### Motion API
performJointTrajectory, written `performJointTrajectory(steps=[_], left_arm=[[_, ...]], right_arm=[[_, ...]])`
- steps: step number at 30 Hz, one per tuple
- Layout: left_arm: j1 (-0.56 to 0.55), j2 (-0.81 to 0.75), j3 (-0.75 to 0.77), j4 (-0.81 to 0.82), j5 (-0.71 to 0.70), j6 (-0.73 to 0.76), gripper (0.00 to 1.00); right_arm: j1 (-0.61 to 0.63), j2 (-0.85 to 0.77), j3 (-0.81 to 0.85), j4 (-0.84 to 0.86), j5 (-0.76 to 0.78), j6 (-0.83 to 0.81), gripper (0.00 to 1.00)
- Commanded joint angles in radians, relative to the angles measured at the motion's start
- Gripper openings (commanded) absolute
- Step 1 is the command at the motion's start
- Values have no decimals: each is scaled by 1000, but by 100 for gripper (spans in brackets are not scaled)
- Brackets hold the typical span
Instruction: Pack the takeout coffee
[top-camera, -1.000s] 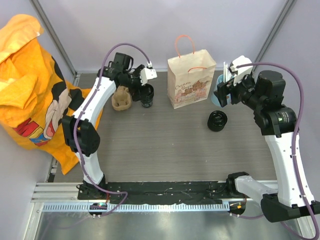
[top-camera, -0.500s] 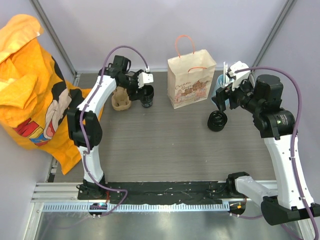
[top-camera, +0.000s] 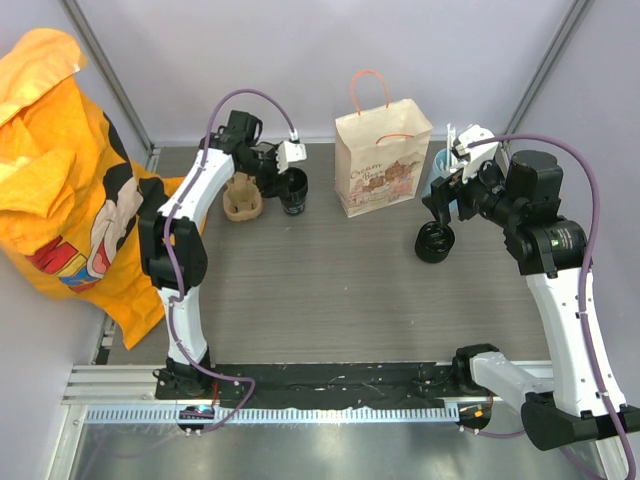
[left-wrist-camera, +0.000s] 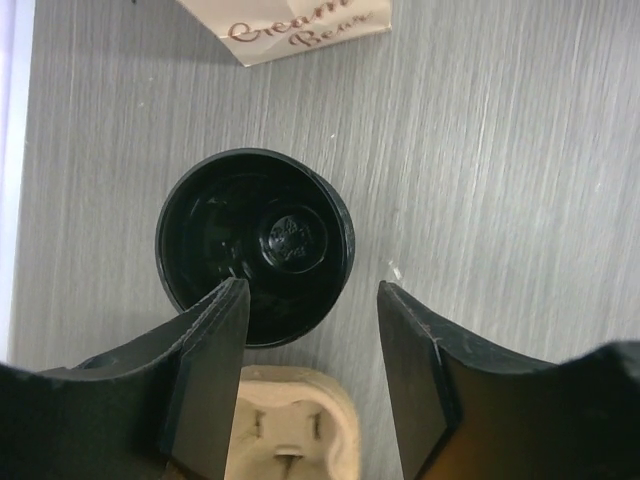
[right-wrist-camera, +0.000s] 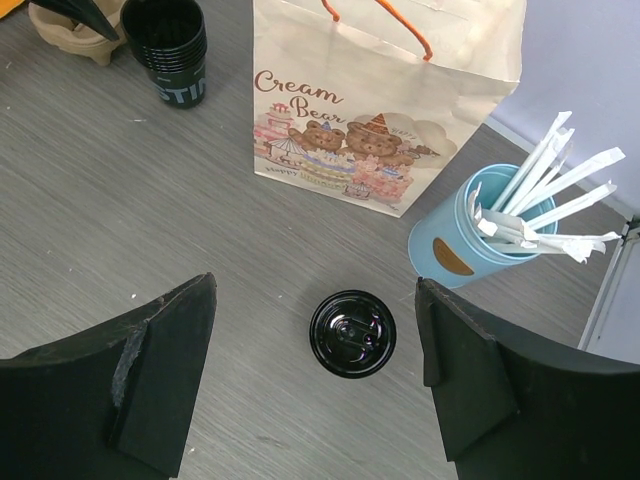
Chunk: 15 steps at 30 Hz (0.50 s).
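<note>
A: On the right of the worktop (top-camera: 320, 290), my right hand (right-wrist-camera: 315, 290) has dropped closer over the takeout coffee (right-wrist-camera: 352, 333). Fingers apart, nothing held.

B: Coffee where?

A: Upright, lidded, near the paper bag (right-wrist-camera: 385, 110), not in it. I'd say the grasp is next. Left hand (left-wrist-camera: 310, 290) is also spread.

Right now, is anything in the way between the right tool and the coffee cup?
Nothing visible. The right tool hangs open above the coffee cup, with only bare table around it. The straw cup and paper bag stand off to the side.
</note>
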Motion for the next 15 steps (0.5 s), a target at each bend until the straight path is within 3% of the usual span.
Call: performJointTrajectory(steps=[1, 5, 9, 11, 13, 15], left_arm=[[15, -10, 20, 135, 22, -210, 59], [35, 20, 94, 195, -6, -442, 59], [49, 60, 161, 223, -104, -618, 52], [53, 94, 193, 195, -119, -634, 48], [59, 112, 227, 163, -115, -648, 36], [63, 134, 250, 134, -107, -648, 36]], right_arm=[[-5, -14, 1, 41, -25, 13, 85], [-6, -12, 1, 44, -29, 19, 84], [-6, -8, 3, 48, -32, 24, 84], [-9, -7, 4, 46, -37, 26, 84], [-9, -6, 4, 48, -41, 29, 84], [-12, -6, 4, 48, -43, 29, 84]])
